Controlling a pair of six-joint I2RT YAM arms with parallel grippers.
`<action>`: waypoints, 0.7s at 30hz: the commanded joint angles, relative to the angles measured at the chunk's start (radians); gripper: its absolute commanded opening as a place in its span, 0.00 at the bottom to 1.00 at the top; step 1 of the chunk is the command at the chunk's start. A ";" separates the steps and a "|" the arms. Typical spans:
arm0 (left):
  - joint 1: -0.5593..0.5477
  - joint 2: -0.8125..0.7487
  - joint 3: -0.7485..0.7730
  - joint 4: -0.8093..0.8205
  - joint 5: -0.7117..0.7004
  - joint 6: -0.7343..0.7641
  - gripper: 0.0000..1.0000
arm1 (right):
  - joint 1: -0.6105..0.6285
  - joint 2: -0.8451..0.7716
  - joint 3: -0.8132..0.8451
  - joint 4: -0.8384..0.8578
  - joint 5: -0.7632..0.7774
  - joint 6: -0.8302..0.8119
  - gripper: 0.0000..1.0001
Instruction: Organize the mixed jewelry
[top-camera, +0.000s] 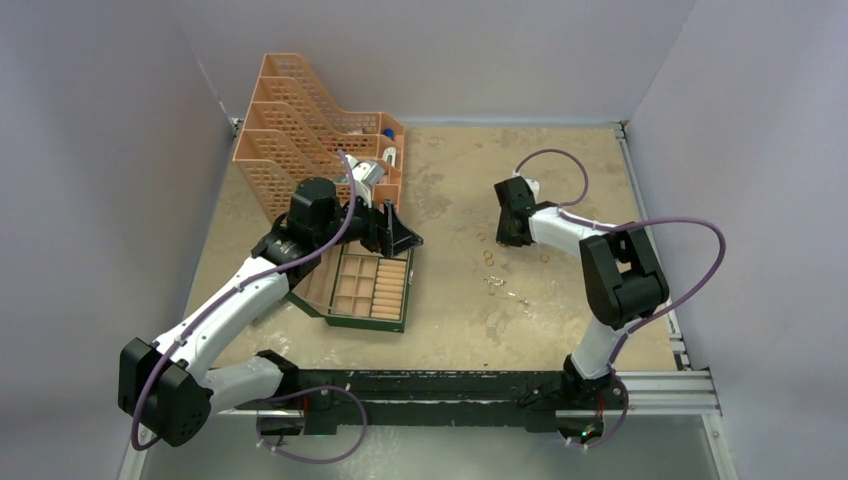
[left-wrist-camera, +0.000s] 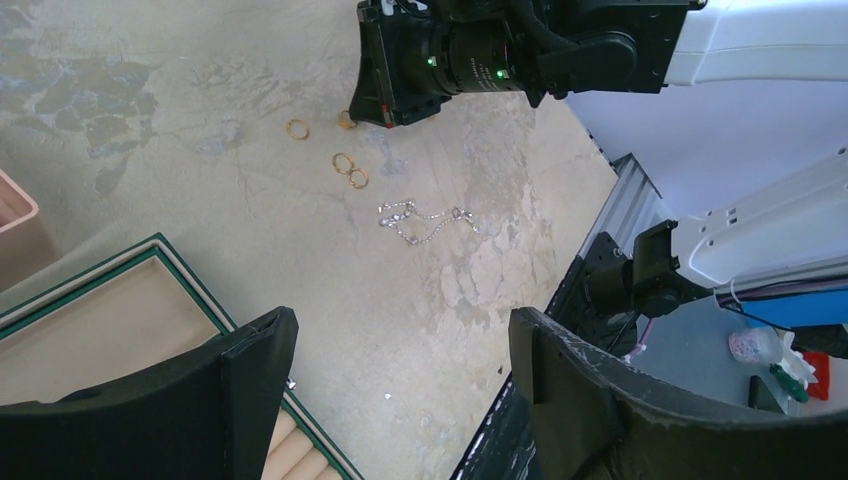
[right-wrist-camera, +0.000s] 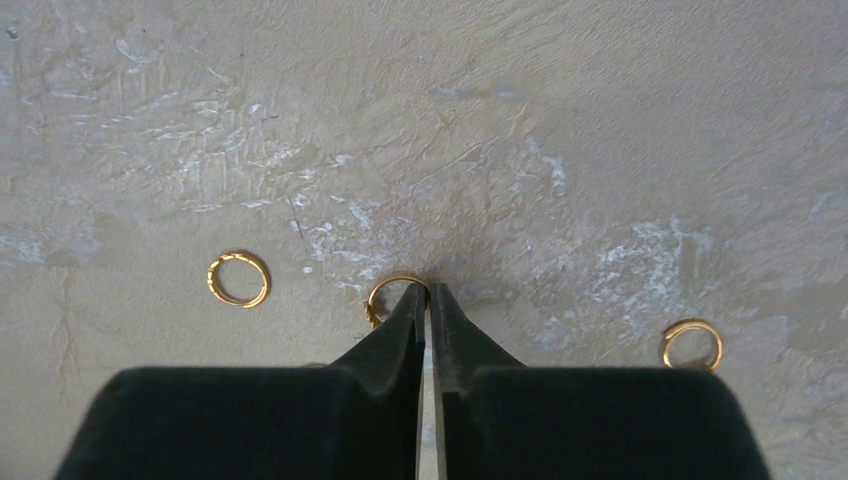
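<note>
The right gripper (right-wrist-camera: 428, 292) is pointing down at the table (right-wrist-camera: 600, 120). Its two black fingers (right-wrist-camera: 385, 345) are sitting almost together, showing only a thin slit between them. The tips are touching down at the right edge of the middle ring (right-wrist-camera: 383, 291), a thin gold hoop lying flat. Whether the wire is actually pinched is not clear. The left ring (right-wrist-camera: 238, 279) is lying apart on the left, fully in view. The right ring (right-wrist-camera: 692, 343) is lying further off on the right, just beside the finger block's corner. The tabletop is looking beige and mottled with white scuffs.
</note>
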 joint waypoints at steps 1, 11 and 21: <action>-0.005 -0.012 -0.001 0.020 -0.010 0.006 0.77 | 0.008 0.003 -0.013 -0.040 -0.012 0.003 0.00; -0.005 0.062 0.053 -0.042 -0.009 -0.008 0.82 | 0.017 -0.147 -0.090 0.096 -0.019 0.048 0.00; -0.005 0.114 0.088 -0.067 0.028 -0.121 0.83 | 0.036 -0.311 -0.281 0.365 -0.131 0.164 0.00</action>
